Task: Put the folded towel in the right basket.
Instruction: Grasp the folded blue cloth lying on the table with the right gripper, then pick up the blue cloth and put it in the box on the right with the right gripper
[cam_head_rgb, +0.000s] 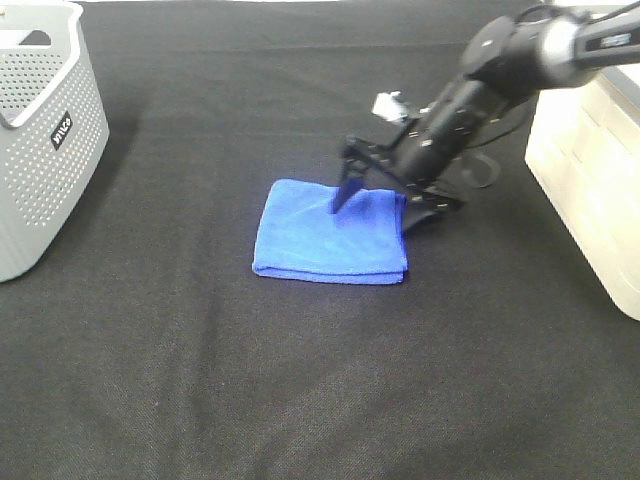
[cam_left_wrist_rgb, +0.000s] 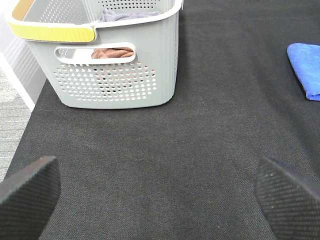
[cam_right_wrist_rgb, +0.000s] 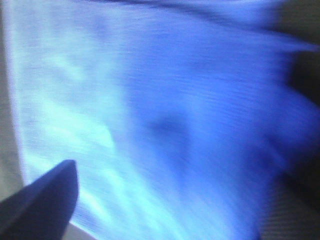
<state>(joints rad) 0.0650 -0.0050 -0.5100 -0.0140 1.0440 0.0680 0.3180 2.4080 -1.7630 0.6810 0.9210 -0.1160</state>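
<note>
Towel (cam_head_rgb: 330, 232) under right tool (cam_head_rgb: 378, 203); left wrist alone shows basket (cam_left_wrist_rgb: 115, 85) contents.

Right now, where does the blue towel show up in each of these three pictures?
Exterior high: the towel lies mid-table, with the right arm's fingers at its far right edge.
Left wrist: only a corner shows at the right edge.
Right wrist: it fills nearly the whole blurred picture.
Shared landmark: the grey basket in the exterior high view is also in the left wrist view.
</note>
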